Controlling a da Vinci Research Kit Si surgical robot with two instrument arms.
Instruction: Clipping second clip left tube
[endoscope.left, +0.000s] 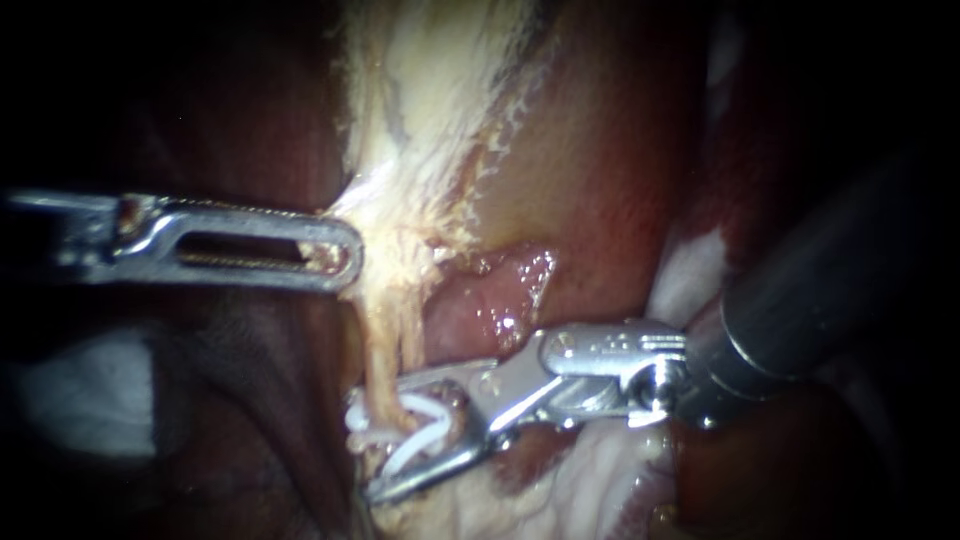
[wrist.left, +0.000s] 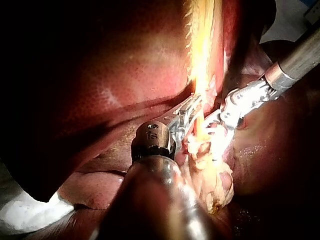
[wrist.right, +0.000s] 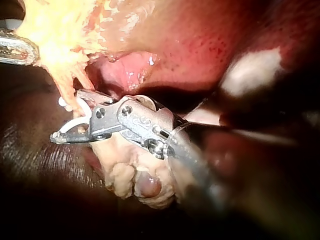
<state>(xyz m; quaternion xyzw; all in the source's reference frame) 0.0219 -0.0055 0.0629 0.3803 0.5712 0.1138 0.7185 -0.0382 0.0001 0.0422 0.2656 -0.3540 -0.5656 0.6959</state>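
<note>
In the endoscope view a pale, stringy tube (endoscope.left: 383, 350) runs down from yellow-white fatty tissue (endoscope.left: 430, 130). My left instrument (endoscope.left: 335, 258) comes in level from the left, and its slotted jaws are shut on the fatty strand at the top of the tube. My right instrument (endoscope.left: 400, 440) reaches in from the right, lower down. Its jaws stand apart on either side of the tube and hold a white clip (endoscope.left: 420, 430) between them. The right wrist view shows the white clip (wrist.right: 75, 107) hooked around the tube (wrist.right: 67, 92) inside those jaws (wrist.right: 70, 125). A small white piece (endoscope.left: 355, 420) lies against the tube's far side.
Dark red tissue (endoscope.left: 250, 400) lies left of the tube, and pale fatty tissue below it. Glistening pink tissue (endoscope.left: 490, 295) sits just right of the tube, above my right instrument. White gauze shows at the left (endoscope.left: 80, 390) and at the right behind the shaft (endoscope.left: 690, 275).
</note>
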